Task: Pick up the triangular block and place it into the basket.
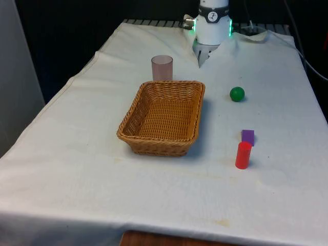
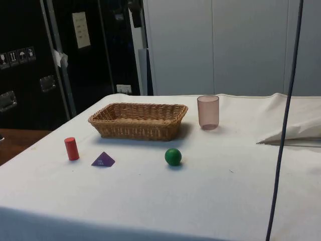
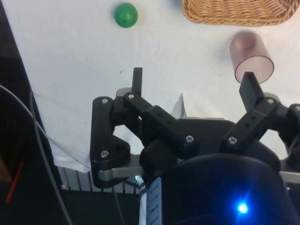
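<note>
Purple triangular block [image 2: 103,160], small and wedge-shaped, lying flat on the white-clothed bench [image 2: 210,186] with its peak pointing up in the side view; faint pale marking on the sloped face, too small to read. Seen from the front as a stubby purple shape [image 1: 248,137], squarish from that angle. Sits just behind a red cylinder [image 1: 243,155], near it but apart in the side view, with the cylinder [image 2: 71,148] standing upright. Well apart from the wicker basket [image 1: 134,113], off to the front view's right of it.

Basket rectangular, woven, light brown, nothing inside. Pinkish translucent cup [image 1: 162,67] upright just behind the basket's far rim. Green ball [image 1: 237,94] resting on the cloth between the basket and the block's end of the bench, touching neither.

Hand [image 3: 193,83] raised above the far end of the bench, black fingers [image 3: 137,81] spread wide apart, holding nothing. Through the gap between them in the wrist view: cup [image 3: 251,57], ball [image 3: 126,15] and an edge of the basket [image 3: 234,11].
</note>
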You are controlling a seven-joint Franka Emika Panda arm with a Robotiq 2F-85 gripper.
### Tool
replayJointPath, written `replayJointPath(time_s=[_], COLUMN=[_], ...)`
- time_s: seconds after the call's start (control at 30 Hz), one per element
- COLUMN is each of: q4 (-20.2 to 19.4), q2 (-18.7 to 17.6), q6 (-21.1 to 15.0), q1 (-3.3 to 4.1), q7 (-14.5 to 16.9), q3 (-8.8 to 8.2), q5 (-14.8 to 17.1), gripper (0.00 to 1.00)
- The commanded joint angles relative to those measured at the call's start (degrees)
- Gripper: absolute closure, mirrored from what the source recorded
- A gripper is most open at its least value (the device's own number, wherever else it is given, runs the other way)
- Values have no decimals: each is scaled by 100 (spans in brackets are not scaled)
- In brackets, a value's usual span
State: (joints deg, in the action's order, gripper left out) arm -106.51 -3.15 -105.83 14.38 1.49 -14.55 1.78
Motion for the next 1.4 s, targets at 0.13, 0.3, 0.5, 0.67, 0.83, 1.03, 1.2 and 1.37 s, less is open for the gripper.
replayJointPath(time_s=[0.13, 0.3, 0.5, 0.67, 0.83, 1.03, 1.2, 1.37], q4=[201, 384, 378, 246, -23, -183, -183, -189], q2=[-218, -395, -418, -378, -298, -304, -395, -567], q6=[-17, -52, -189, -401, -722, -1003, -1134, -1358], q1=[17, 23, 40, 46, 40, 46, 23, 34], q7=[-155, -344, -498, -653, -819, -922, -980, -1180], q3=[74, 166, 246, 361, 487, 561, 636, 693], q5=[6, -40, -132, -264, -407, -464, -430, -372], gripper=[0, 0, 0, 0, 0, 0, 0, 0])
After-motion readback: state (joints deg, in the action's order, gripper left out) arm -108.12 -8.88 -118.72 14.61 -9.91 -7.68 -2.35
